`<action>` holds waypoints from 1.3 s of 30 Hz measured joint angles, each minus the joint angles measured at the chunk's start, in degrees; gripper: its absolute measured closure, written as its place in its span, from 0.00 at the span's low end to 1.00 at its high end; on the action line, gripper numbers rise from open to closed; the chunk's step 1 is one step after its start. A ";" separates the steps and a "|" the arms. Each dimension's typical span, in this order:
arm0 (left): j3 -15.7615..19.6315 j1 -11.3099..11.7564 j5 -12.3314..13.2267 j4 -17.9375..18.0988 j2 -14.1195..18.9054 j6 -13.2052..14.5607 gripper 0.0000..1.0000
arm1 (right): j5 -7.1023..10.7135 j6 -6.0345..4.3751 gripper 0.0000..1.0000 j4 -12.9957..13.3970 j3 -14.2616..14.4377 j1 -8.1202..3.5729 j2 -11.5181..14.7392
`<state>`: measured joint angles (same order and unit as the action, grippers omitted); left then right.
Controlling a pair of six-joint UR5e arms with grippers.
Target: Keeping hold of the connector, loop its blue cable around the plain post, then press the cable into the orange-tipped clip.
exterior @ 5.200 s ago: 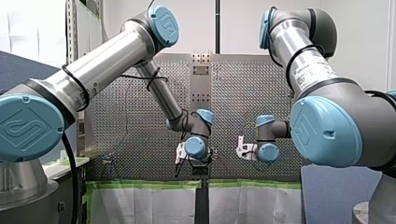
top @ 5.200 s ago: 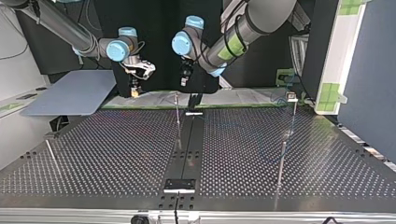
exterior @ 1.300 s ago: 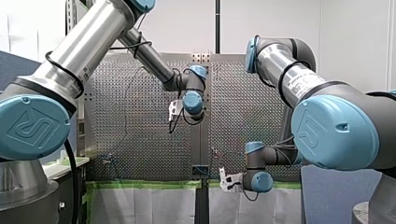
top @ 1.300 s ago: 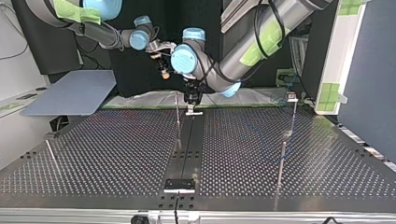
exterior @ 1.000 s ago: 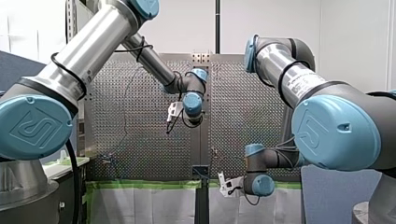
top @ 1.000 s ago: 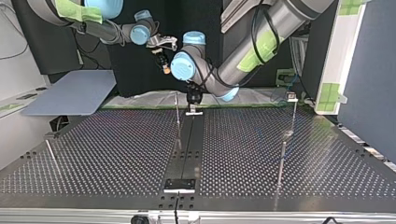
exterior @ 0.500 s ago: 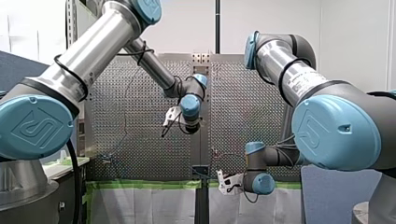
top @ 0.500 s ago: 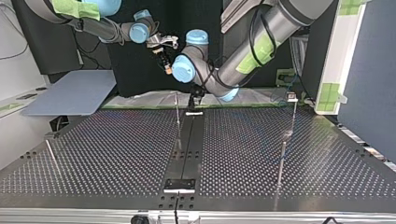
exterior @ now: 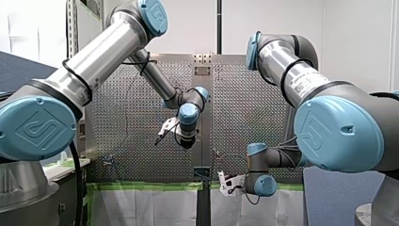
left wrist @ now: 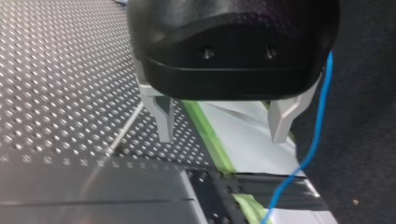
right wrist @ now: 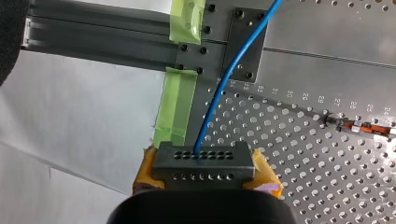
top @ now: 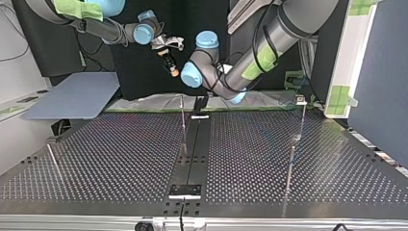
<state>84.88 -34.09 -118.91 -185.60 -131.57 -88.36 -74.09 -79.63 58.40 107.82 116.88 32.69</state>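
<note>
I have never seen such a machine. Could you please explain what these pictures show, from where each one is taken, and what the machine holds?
These are two robot arms at a metal table full of small holes. One picture looks from behind the arms. Another looks from across the table, facing them, so the sides are swapped there. The other two come from small cameras on the arms' wrists, looking along the grippers.

On the table stand thin metal posts.

My right gripper, with yellow pads, is shut on a dark connector. A blue cable runs out of the connector and away over the table's edge.

My left gripper is open and holds nothing. A stretch of blue cable shows beside it.
</note>
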 joint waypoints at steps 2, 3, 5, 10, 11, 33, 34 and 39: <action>-0.31 0.36 0.01 -1.33 -0.02 0.02 0.00 | 0.00 -0.06 1.00 0.04 -0.02 0.03 0.00; -0.51 0.50 0.02 -1.93 -0.02 0.02 0.00 | 0.00 -0.09 1.00 0.06 -0.05 0.06 0.00; -1.19 0.74 0.11 -3.21 -0.02 0.06 0.00 | 0.00 -0.17 1.00 0.10 -0.07 0.10 0.01; -3.58 0.77 1.13 -6.09 -1.26 0.33 0.00 | 0.00 -0.38 1.00 0.11 -0.18 0.24 0.00; -4.27 0.54 1.63 -6.81 -1.83 0.47 0.00 | -0.01 -0.40 1.00 0.09 -0.21 0.28 0.01; -14.32 -0.11 4.92 -19.18 -9.29 1.29 0.00 | -0.27 -0.77 1.00 -0.01 -0.40 0.74 -0.03; -14.43 -0.05 4.91 -19.69 -9.37 1.28 0.00 | -0.27 -0.76 1.00 -0.02 -0.40 0.76 -0.03; -14.82 0.60 4.99 -22.60 -9.52 1.35 0.00 | -0.27 -0.80 1.00 -0.03 -0.43 0.87 -0.01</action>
<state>70.07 -33.49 -113.92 -208.19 -141.09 -87.02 -74.37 -80.43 58.37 107.38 117.75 32.69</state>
